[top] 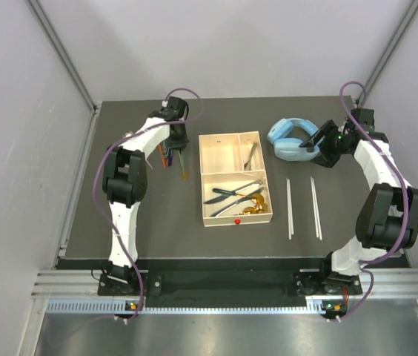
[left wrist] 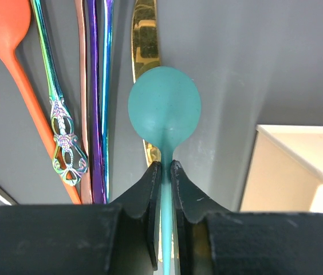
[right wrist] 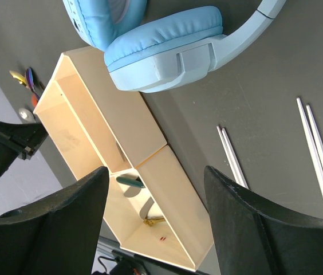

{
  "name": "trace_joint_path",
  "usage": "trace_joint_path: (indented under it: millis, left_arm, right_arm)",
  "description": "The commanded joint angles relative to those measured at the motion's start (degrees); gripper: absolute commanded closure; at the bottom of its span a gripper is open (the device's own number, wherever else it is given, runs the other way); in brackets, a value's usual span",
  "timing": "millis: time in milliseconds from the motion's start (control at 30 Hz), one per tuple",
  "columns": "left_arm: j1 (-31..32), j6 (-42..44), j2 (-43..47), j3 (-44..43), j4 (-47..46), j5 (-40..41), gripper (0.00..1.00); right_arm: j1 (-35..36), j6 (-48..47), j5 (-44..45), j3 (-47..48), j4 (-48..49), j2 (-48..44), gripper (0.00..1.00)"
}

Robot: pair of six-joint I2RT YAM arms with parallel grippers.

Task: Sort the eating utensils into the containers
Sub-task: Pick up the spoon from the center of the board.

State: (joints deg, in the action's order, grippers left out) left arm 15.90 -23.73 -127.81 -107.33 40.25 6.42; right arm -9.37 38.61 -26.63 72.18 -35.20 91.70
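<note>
The cream tray (top: 203,178) is set at the middle of the table (top: 172,237), and part of the sorting is judged done. Dark-and-silver knives and forks (top: 230,194) and gold spoons (top: 255,206) are gathered in its large section, on the side toward the near edge. A single silvery piece (top: 252,153) is seen in the small section at the far right, and the other small section appears bare.

Between the tray and the table's left edge, toward the far edge, a teal spoon (left wrist: 164,112) is clamped by its stem in the left gripper (left wrist: 165,166), whose jaws are pressed together on it. Whether it is raised off the table cannot be told. Around it, unsorted pieces are laid side by side: an orange spoon (left wrist: 4,28), an iridescent ornate handle (left wrist: 63,137), a purple handle (left wrist: 95,86) and a gold piece (left wrist: 144,34).

Between the tray and the right edge, one pair of chopsticks (top: 290,209) and a second pair (top: 315,208) are laid on the table, apart from the tray.

The right gripper (right wrist: 157,169) is held with its jaws apart and nothing between them, by the light-blue headphones (right wrist: 161,46) near the far right corner. These are no part of the sort.

Roughly half the work is judged left: the teal spoon, the group beside it, and both chopstick pairs are yet to be placed.
</note>
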Motion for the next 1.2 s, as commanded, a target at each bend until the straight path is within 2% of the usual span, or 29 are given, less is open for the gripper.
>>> trace_joint_path:
  millis: [0, 333, 600, 767, 967, 1167]
  left_arm:
    - [-0.3, 0.9, 5.0, 0.5, -2.1, -1.8, 1.00]
    - [-0.3, 1.3, 9.9, 4.3, -2.1, -6.2, 1.00]
    - [0.1, 1.0, 15.7, 4.1, 1.0, -10.3, 1.00]
    - [0.1, 2.0, 16.2, -0.7, 2.5, -11.9, 1.00]
    - [0.4, 0.4, 13.7, -6.7, 2.0, -20.5, 1.00]
    - [3.8, -1.7, 9.1, -11.5, 0.4, -25.8, 1.00]
  right_arm:
    - [0.7, -0.3, -0.4, 2.0, 1.1, 0.4, 0.32]
    - [1.0, -0.2, -0.3, 2.0, 1.6, 0.8, 0.33]
    - [1.5, -0.2, -0.2, 1.7, 2.1, 1.5, 0.33]
    - [1.6, -0.5, -0.2, 2.3, 1.8, 2.3, 0.32]
    - [1.7, -0.7, -0.2, 3.2, 1.5, 3.0, 0.33]
    - [1.7, -0.6, -0.3, 3.3, 1.5, 3.3, 0.32]
